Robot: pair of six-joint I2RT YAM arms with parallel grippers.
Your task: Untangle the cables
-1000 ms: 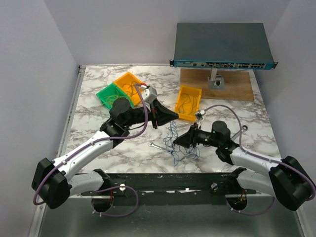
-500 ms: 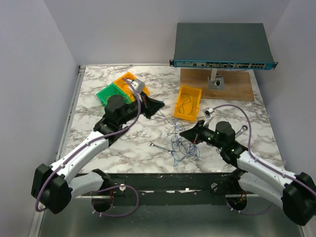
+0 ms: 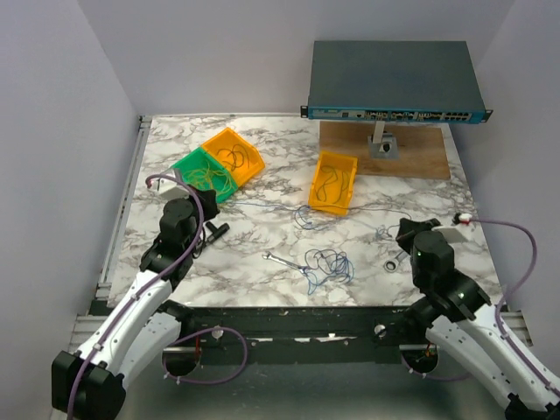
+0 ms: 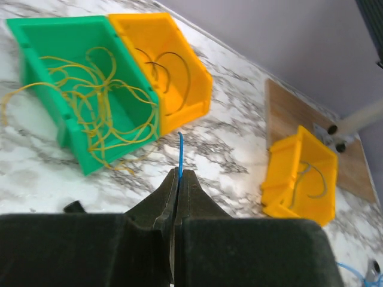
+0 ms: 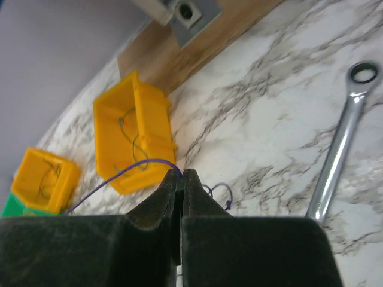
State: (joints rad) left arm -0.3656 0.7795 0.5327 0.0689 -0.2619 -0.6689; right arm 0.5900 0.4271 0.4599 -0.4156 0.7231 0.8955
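A thin blue cable [image 3: 302,217] lies stretched across the marble table [image 3: 262,157] between my two grippers. My left gripper [image 3: 212,192] sits at the left, below the green bin, shut on one end of that blue cable [image 4: 179,149]. My right gripper [image 3: 403,231] sits at the right, shut on the other end [image 5: 119,170], which arcs away to the left. A small tangle of blue cables [image 3: 325,265] rests near the front edge, between the arms.
A green bin [image 3: 203,175] holds yellow wires, with an orange bin [image 3: 234,155] of dark wires beside it. Another orange bin [image 3: 334,183] stands mid-table. One silver wrench [image 3: 278,261] lies by the tangle, another [image 5: 341,146] by my right gripper. A network switch [image 3: 394,83] is on a stand at the back.
Both arms have pulled apart, the left toward the left and the right toward the right, drawing the blue cable out of the tangle. The right gripper went from open to shut.
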